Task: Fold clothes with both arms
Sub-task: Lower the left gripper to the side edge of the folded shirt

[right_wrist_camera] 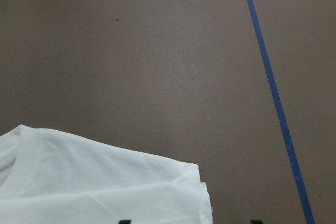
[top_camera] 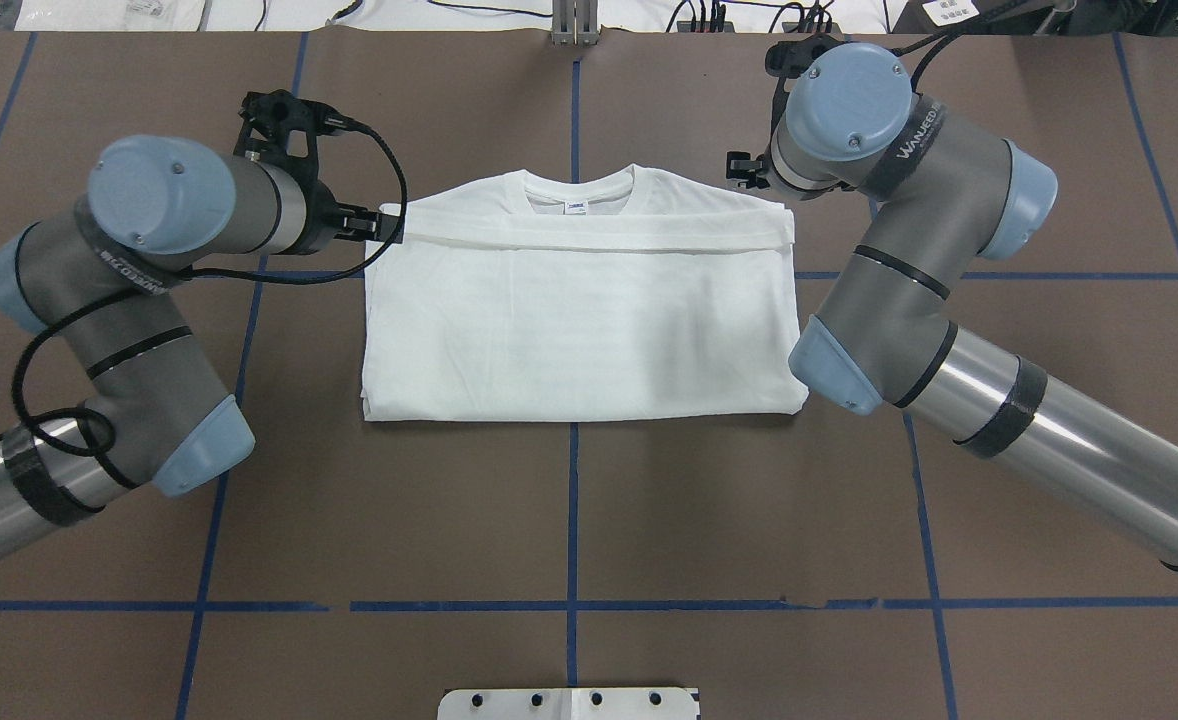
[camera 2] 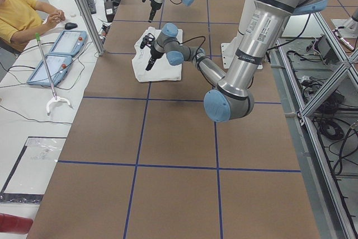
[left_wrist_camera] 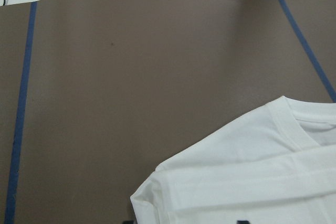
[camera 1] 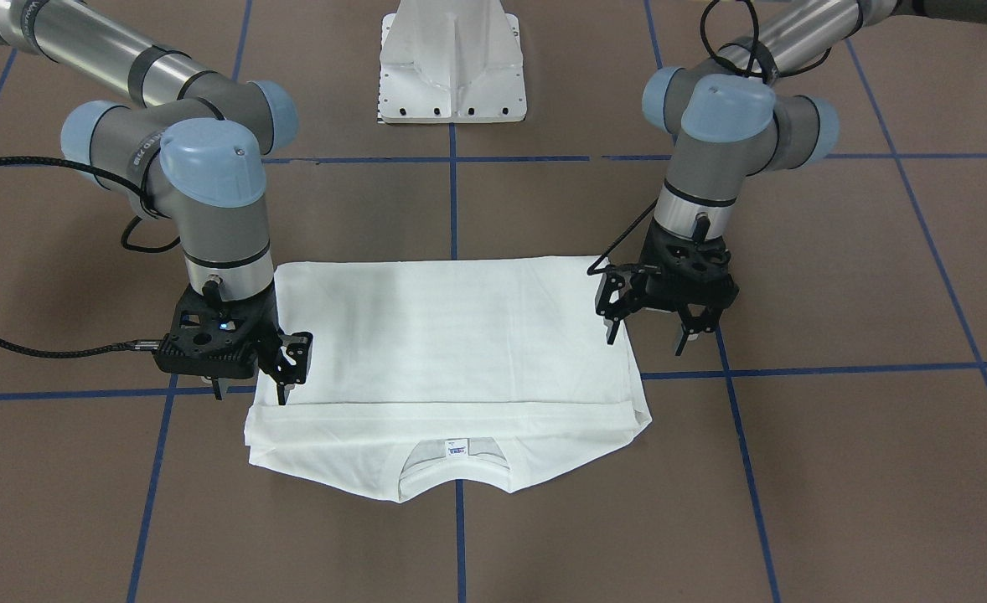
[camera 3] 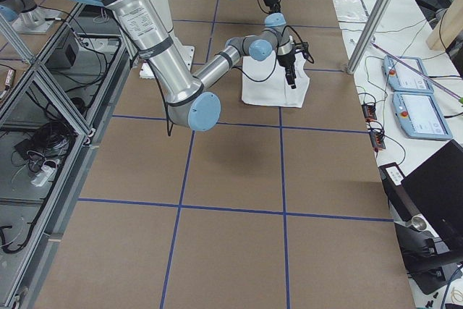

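Note:
The clothes are one white T-shirt [camera 1: 460, 335] lying folded flat on the brown table, its ribbed collar and small label [camera 1: 457, 450] on the side away from the robot. In the overhead view the shirt [top_camera: 579, 320] shows a folded band just below the collar. My left gripper [camera 1: 646, 342] is open over the shirt's side edge, one finger above the cloth and one outside it. My right gripper [camera 1: 250, 392] is open at the opposite edge, near the band. Neither holds anything. The wrist views show the shirt's corners [left_wrist_camera: 247, 182] [right_wrist_camera: 105, 187] and only the fingertips.
The white metal pedestal [camera 1: 453, 75] stands at the robot's side of the table. Blue tape lines [top_camera: 573, 500] cross the brown surface. In the exterior left view a seated person [camera 2: 19, 12] and two tablets [camera 2: 56, 54] are beyond the table's far edge.

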